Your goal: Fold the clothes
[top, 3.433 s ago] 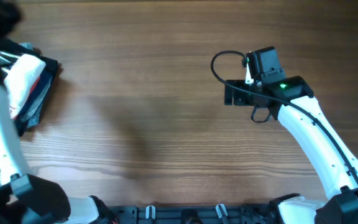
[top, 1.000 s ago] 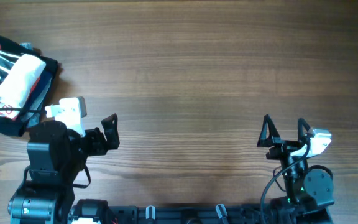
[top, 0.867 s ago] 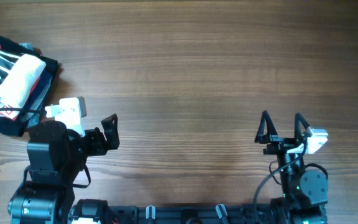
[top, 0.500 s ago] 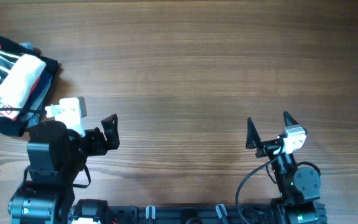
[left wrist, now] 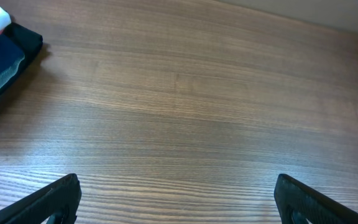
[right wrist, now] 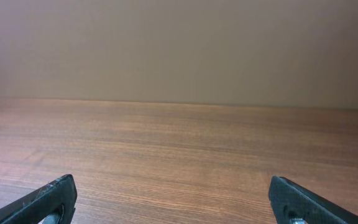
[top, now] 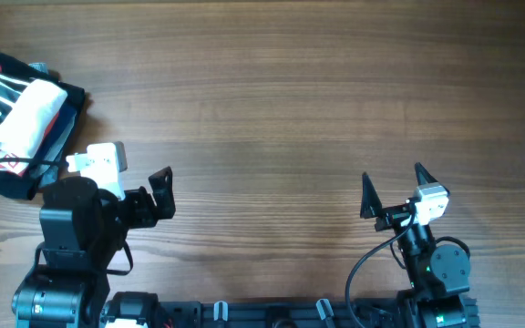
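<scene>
Clothes (top: 21, 114) are sitting as a folded stack at the far left end of the table (top: 272, 82), right beside the left arm. The overhead frame edge is cutting the stack off on its left side, so its full outline is not showing. The top layer is looking white with dark stripes, with red and dark navy layers under it. How many garments are in it is hard to tell, maybe three or more.

In the left wrist view only a corner of the stack is peeking in at the upper left: a dark edge, a blue layer, and a bit of red and white.

Left gripper (left wrist: 176, 183) is hovering high over bare wood near the table's front edge, just beside the stack's near side. Its fingers (left wrist: 55, 196) are standing wide apart, holding nothing. Only the tips are showing at the bottom corners of its wrist view, and the rest is cut off. From overhead its black body is hiding most of the fingers.

Right gripper (top: 393, 175) is parked at the front right of the table. Its two pointed fingers (top: 365, 187) are spread apart and empty. Its wrist view is showing only the finger tips, the wood, and a plain beige wall (right wrist: 179, 43) beyond. No clothes are showing in that view.
</scene>
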{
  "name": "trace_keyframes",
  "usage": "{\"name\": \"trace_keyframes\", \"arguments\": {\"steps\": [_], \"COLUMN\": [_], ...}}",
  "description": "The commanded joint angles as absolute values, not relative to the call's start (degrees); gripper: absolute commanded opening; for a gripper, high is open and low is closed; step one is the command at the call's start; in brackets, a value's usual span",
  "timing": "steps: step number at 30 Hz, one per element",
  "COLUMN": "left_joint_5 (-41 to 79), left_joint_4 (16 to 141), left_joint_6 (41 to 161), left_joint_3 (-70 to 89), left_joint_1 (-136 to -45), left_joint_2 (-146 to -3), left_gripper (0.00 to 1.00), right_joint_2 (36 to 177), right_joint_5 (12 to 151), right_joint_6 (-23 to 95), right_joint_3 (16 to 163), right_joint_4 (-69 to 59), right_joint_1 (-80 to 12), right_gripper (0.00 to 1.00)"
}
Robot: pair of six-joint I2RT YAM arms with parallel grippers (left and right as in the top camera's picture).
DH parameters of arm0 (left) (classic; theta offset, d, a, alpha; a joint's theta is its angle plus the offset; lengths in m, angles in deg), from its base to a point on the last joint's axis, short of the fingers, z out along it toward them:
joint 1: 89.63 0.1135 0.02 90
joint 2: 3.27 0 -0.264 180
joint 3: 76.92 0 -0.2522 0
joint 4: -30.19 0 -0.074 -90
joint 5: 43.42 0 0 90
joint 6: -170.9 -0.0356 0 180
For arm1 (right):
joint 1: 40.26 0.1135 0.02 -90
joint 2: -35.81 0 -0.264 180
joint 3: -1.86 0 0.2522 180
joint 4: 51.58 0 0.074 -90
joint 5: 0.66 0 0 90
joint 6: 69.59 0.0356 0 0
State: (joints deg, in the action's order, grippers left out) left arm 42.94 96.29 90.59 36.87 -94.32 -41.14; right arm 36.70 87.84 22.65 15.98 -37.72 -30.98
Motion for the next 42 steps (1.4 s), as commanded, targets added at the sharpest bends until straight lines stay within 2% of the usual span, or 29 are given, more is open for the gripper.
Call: {"name": "trace_keyframes", "arguments": {"steps": [1,13,17,25,30,34,42], "left_joint_5": [43.66,43.66,44.8,45.63,44.95,44.06,43.95], "left_joint_4": [96.14,96.14,94.19,55.11,39.2,48.34,48.2], "left_joint_6": [90.29,90.29,90.26,90.2,83.66,84.08,84.76], "left_joint_3": [37.17,38.22,47.05,79.05,89.02,89.0,89.0], "left_joint_1": [-94.56,-94.78,-94.5,-94.5,-93.75,-93.71,-93.71], "left_joint_2": [-40.92,-38.96,-32.0,-10.04,-4.57,-3.44,-3.55], "left_gripper": [1.0,1.0,1.0,1.0,1.0,1.0,1.0], "right_joint_2": [36.09,36.09,36.09,36.09,36.09,36.09,36.09], "right_joint_5": [86.68,86.66,86.68,86.66,86.68,86.66,86.66], "right_joint_6": [22.04,21.99,22.02,22.02,21.99,22.02,22.04], "right_joint_3": [15.92,15.92,15.92,15.92,15.92,15.92,15.92], "right_joint_4": [-37.96,-37.96,-37.96,-37.96,-37.96,-37.96,-37.96], "right_joint_1": [-31.24,-31.24,-31.24,-31.24,-31.24,-31.24,-31.24], "right_gripper": [1.0,1.0,1.0,1.0,1.0,1.0,1.0]}}
